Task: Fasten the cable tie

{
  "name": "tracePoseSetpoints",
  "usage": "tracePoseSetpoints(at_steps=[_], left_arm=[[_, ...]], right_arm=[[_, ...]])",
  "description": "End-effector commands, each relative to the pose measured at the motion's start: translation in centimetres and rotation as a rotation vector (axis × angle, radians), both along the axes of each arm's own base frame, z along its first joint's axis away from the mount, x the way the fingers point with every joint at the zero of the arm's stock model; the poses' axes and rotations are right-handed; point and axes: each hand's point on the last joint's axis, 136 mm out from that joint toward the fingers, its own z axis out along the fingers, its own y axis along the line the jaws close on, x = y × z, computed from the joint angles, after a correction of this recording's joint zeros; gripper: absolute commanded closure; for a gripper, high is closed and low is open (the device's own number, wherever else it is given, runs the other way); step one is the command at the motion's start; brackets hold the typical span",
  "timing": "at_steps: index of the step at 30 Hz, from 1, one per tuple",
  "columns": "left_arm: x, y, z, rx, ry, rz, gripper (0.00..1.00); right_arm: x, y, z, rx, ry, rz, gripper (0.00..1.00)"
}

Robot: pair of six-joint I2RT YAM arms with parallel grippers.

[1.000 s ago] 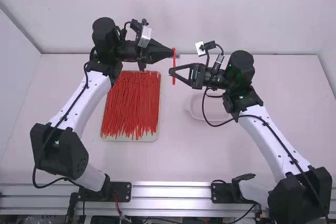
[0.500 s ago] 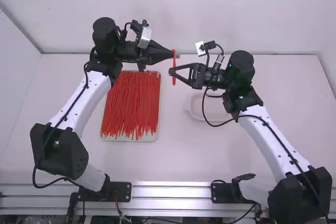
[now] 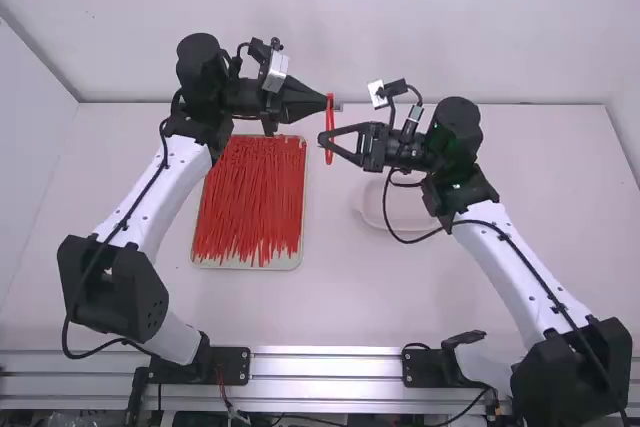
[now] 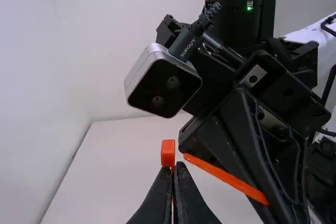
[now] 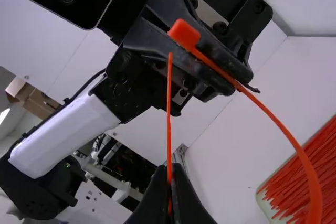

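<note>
The tie (image 3: 329, 130) is in the air between the two grippers, above the table (image 3: 330, 327) and just past the far right corner of the tray (image 3: 246, 266). In the high view it reads as a narrow red loop, its long axis running toward and away from the camera. The left gripper (image 3: 327, 102) is at the far end and the right gripper (image 3: 324, 137) at the near end, their tips almost meeting. The left gripper's fingers are pressed together on the tie just below its head (image 4: 168, 152), which pokes out past them in the left wrist view. The right wrist view shows the bend up close: the strap leaves the head, bows out in a wide curve (image 5: 294, 140), and its thin tail (image 5: 169, 129) runs straight from the right gripper's clamped fingers up toward the head. Whether the tail is through the head I cannot tell. A pile (image 3: 250, 197) of red ties lies in the tray.
</note>
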Motion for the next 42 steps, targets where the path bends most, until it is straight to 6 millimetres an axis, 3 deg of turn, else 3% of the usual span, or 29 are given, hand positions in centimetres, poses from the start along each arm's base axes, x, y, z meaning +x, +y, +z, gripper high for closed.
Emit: tracePoseSetpoints(at_steps=[1,7,16,42], left_arm=[[-0.6,-0.2,0.7,-0.003,-0.032,-0.023,0.98],[-0.6,-0.2,0.8,-0.003,-0.038,-0.024,0.98],[-0.5,-0.2,0.8,-0.004,-0.037,-0.021,0.98],[-0.5,0.0,0.9,-0.006,-0.054,-0.017,0.98]], right_arm=[[0.2,-0.5,1.5,0.013,-0.037,-0.012,1.00],[0.6,-1.1,1.5,0.017,-0.015,-0.030,1.00],[-0.8,0.4,2.1,0.029,-0.053,0.024,1.00],[-0.1,-0.5,1.8,0.023,-0.030,-0.001,1.00]])
